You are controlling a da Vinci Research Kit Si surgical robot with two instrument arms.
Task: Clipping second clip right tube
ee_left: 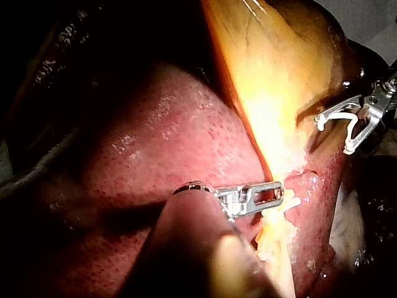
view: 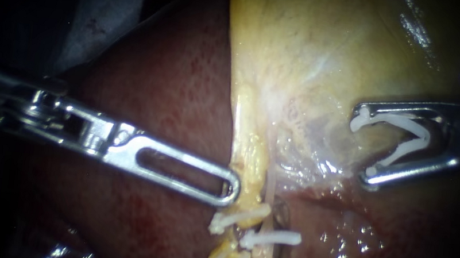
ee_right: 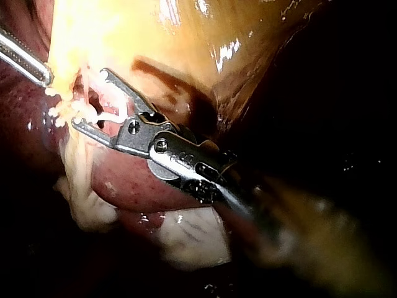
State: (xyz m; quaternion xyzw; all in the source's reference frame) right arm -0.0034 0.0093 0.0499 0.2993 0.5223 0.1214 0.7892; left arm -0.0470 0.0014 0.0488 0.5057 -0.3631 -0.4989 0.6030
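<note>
endoscope: the right instrument [view: 362,147], mid right of frame, jaws wide and gripping an open clip [view: 408,138] between them, stands well apart from the right tube [view: 270,194] at lower centre; a skewed approach could foul the seated clip [view: 269,237] or bite liver [view: 176,94]. left wrist: the left instrument [ee_left: 279,192], jaws together at the edge of the yellow tissue [ee_left: 273,124], may slip and slacken the tube. right wrist: pale strands crowd the jaw tips, so a partial bite is possible.

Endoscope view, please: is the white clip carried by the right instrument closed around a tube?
No; the white V-shaped plastic clip gapes open in the silver right instrument, its two arms spread apart.
</note>
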